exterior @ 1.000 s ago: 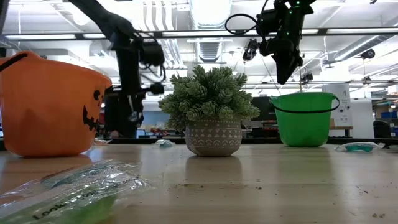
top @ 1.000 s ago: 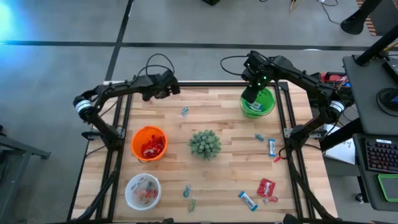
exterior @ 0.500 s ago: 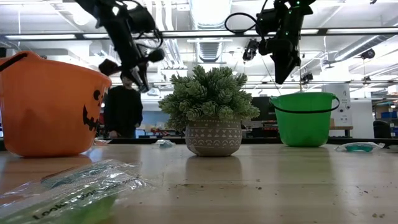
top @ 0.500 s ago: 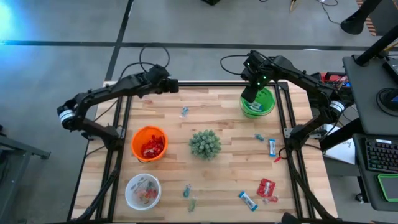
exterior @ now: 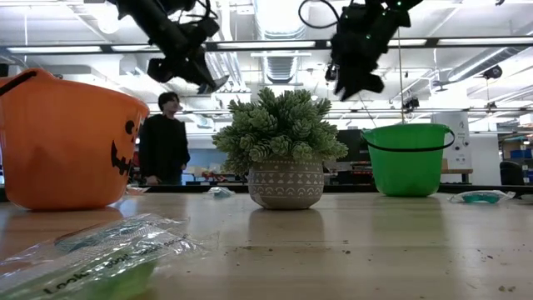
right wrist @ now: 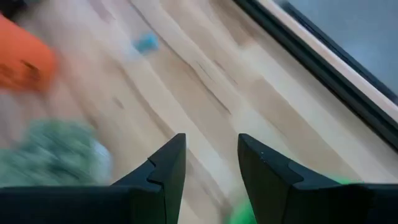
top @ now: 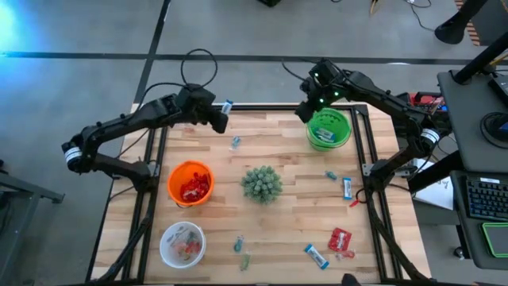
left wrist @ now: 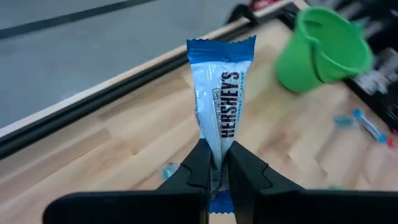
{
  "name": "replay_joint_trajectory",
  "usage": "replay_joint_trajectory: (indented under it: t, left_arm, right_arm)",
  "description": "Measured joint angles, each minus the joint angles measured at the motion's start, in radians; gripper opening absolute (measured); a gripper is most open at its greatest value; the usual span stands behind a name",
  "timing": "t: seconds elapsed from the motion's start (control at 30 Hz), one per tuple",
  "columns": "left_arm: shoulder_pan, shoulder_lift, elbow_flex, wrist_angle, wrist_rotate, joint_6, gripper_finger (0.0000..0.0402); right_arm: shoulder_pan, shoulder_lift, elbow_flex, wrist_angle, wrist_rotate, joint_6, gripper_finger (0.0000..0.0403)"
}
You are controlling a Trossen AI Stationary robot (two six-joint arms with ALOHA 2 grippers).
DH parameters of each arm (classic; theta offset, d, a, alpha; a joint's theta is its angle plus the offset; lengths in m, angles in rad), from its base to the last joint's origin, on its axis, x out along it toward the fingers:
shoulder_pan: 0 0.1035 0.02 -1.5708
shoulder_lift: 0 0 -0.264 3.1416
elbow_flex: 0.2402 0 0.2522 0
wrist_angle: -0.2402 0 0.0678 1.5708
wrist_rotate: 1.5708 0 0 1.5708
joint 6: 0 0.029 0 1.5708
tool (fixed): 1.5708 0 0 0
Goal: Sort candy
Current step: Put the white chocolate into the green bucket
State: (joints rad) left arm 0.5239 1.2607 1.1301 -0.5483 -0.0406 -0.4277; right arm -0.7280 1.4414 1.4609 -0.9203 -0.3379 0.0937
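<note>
Two arms (top: pixel 127 127) are showing over the table (top: pixel 294 222). Two buckets are standing on it, one orange (top: pixel 190 183) and one green (top: pixel 328 129), plus one clear bowl (top: pixel 182 244) and one plant (top: pixel 262 183). Three blue-white bars (top: pixel 347 187) are showing outside the buckets: two are lying loose and one bar (left wrist: pixel 221 93) is sitting in the left gripper (left wrist: pixel 214 158). Four small teal pieces (top: pixel 236 143) are lying loose. One big red packet (top: pixel 340 239) and some small red bits (top: pixel 355 203) are lying loose. Candy inside the buckets and bowl is piling too tight to count. One person (exterior: pixel 166 137) is standing in back.
</note>
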Motion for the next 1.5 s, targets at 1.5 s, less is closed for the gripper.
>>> replay_joint_trajectory:
  t: [1.5]
  left_arm:
    - [-0.017,-0.045,0.0,0.235,0.304,0.157,0.0008]
  right_arm:
    - [0.377,0.125,0.0,0.886,0.159,0.459,0.0196]
